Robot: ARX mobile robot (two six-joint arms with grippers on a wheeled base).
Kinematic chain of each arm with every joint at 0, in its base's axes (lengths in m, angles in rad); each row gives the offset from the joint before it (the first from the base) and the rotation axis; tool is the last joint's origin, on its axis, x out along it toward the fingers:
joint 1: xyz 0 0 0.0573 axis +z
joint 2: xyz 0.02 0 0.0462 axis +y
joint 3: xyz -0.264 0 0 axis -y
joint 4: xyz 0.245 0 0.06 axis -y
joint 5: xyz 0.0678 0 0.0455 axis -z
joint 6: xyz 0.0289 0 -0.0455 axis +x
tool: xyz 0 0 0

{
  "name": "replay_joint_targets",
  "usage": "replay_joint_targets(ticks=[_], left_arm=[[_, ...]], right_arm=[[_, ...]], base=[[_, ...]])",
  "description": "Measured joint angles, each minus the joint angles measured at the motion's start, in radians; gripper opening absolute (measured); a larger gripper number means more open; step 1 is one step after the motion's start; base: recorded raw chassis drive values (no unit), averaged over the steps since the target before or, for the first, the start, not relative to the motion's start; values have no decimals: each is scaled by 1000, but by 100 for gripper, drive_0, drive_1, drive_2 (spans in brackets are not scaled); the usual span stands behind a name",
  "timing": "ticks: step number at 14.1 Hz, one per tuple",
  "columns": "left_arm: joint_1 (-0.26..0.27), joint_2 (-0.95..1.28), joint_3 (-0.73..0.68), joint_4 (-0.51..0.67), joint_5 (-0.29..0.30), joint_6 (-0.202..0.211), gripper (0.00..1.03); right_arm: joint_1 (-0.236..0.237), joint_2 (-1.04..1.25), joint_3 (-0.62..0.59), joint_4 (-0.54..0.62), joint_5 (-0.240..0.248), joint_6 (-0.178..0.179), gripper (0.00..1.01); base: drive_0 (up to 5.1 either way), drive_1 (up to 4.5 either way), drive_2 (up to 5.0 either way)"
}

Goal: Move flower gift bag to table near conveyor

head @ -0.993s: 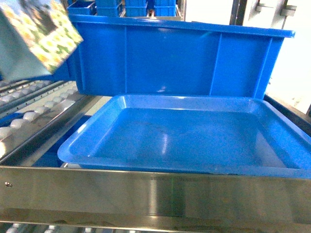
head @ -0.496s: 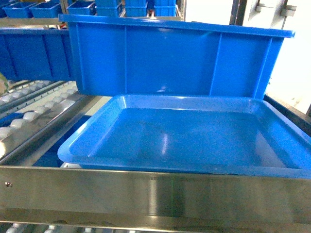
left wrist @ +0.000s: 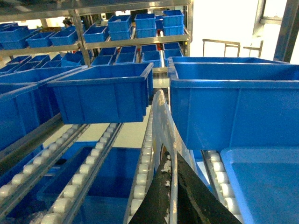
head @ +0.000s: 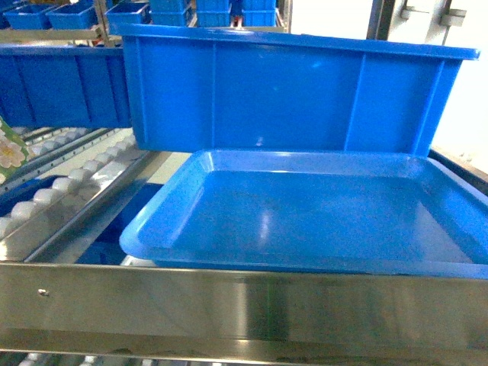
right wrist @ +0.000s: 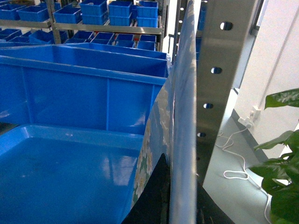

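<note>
The conveyor [head: 69,179] fills the head view, with a bin [head: 290,99] on its lanes and a tray [head: 305,221] at its front edge. The bag [head: 9,149] shows there only as a flowered sliver at the left margin, above the rollers. Neither hand is in that view.

The left wrist view shows what the head view lacks. The left hand [left wrist: 173,205] looks pressed onto the bag's thin edge, which rises edge-on between its dark fingers. In the right wrist view the right hand [right wrist: 170,200] likewise seems to pinch a flowered panel beside a steel upright [right wrist: 219,70], with a plant [right wrist: 280,177] beyond. I cannot tell whether both hands hold one bag.

This looks like the carrying step. The surface is in no view, so the next move calls for turning away from the conveyor to find it, keeping the bag clear of the rack.
</note>
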Motion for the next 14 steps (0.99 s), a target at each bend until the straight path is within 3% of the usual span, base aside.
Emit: replay_joint_targets(ticks=[14], left_arm=[[3,-1,0,-1,-3,0,2]], right_arm=[[0,0,0,0,-1,-2,2]], base=[[-477,200,311]])
